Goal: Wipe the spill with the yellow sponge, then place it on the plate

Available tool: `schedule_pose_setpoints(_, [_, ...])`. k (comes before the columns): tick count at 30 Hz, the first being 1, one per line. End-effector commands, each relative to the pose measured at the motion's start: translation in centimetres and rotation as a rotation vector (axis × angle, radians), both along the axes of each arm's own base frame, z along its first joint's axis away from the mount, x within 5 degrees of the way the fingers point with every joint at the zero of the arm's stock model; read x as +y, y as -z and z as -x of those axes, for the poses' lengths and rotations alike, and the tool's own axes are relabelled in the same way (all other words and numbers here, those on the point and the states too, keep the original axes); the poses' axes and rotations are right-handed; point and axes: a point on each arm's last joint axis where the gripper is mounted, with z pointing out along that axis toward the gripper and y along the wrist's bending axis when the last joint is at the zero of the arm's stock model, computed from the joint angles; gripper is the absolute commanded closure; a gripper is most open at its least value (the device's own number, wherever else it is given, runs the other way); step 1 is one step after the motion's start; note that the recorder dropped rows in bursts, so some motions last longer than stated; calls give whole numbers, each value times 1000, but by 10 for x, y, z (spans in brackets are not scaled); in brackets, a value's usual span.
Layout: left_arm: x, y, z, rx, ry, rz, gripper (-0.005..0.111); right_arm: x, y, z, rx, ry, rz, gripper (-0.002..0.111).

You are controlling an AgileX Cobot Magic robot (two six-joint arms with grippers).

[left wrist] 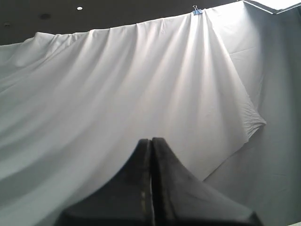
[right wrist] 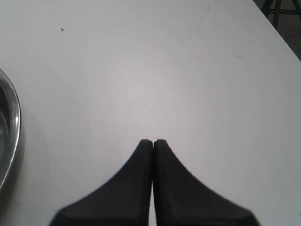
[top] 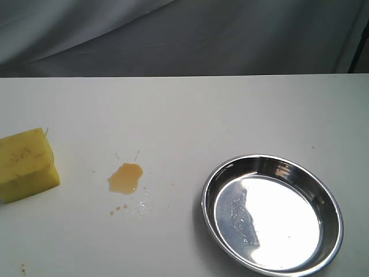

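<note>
The yellow sponge (top: 26,164) lies on the white table at the far left of the exterior view. The spill (top: 125,178), a small amber puddle with tiny droplets below it, sits to the sponge's right. The plate (top: 272,213), a shiny steel dish, stands empty at the lower right. Neither arm shows in the exterior view. My left gripper (left wrist: 151,140) is shut on nothing and faces a draped grey cloth. My right gripper (right wrist: 153,141) is shut on nothing above bare table, with the plate's rim (right wrist: 10,127) at that view's edge.
A grey cloth backdrop (top: 184,34) hangs behind the table's far edge. The table's corner and a dark floor with a stand leg (right wrist: 282,9) show in the right wrist view. A few small specks (top: 23,269) mark the tabletop near the front left.
</note>
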Motion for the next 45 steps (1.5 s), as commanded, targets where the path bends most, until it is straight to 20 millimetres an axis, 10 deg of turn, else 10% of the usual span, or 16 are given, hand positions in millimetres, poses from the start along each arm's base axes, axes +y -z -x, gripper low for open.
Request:
schedule_pose_setpoints(1, [4, -2, 0, 4, -13, 74, 107, -1, 0, 0, -9, 7, 1, 108])
schedule_pose_setpoints(45, [35, -3, -5, 84, -283, 348, 107, -1, 0, 0, -10, 9, 0, 108])
